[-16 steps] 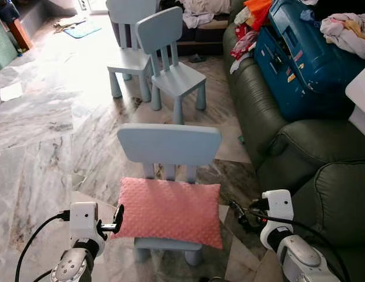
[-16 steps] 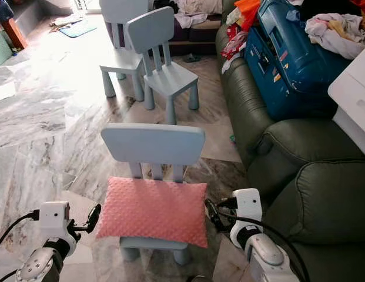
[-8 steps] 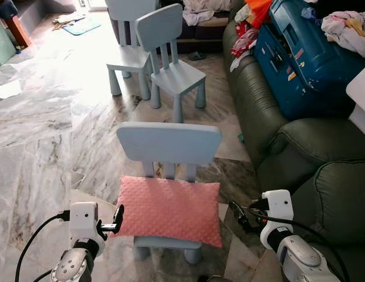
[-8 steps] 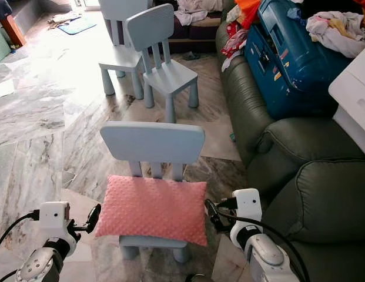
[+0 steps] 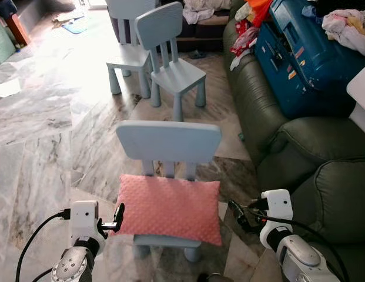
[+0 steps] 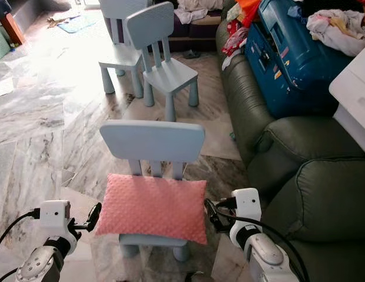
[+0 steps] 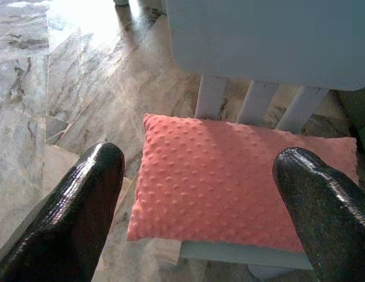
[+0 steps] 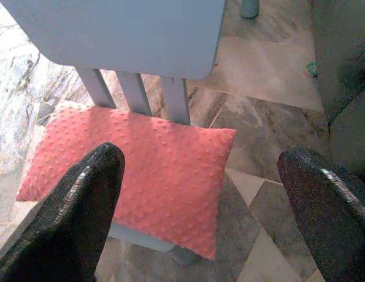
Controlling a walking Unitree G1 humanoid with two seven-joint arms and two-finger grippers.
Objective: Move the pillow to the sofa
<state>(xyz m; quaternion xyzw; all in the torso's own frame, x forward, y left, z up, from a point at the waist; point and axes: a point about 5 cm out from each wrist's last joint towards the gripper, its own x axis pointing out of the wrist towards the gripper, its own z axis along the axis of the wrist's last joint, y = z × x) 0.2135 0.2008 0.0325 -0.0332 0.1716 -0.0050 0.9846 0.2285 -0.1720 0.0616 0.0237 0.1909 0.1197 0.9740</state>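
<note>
- The seat of the nearest pale blue chair (image 5: 168, 143) is mostly covered by the pink pillow (image 5: 168, 208), and its front legs are only partly seen below the pillow's edge.
- The green sofa (image 5: 323, 176) is cut off at the right edge of the frame, and the blue suitcase (image 5: 302, 56) lying on it is cut off at the top.
- The pillow is seen lying flat on the chair seat, lower centre of the frame, well apart from the sofa cushions.
- The left gripper (image 5: 118, 216) is held just beside the pillow's left edge, with its fingers (image 7: 82, 211) spread wide apart and nothing between them.
- The right gripper (image 5: 238, 215) is held near the pillow's right edge, likewise spread open and empty.
- Compared with the earlier frame, only a slight shift of the whole view is noticed; the pillow and both grippers are found in the same relative places.
</note>
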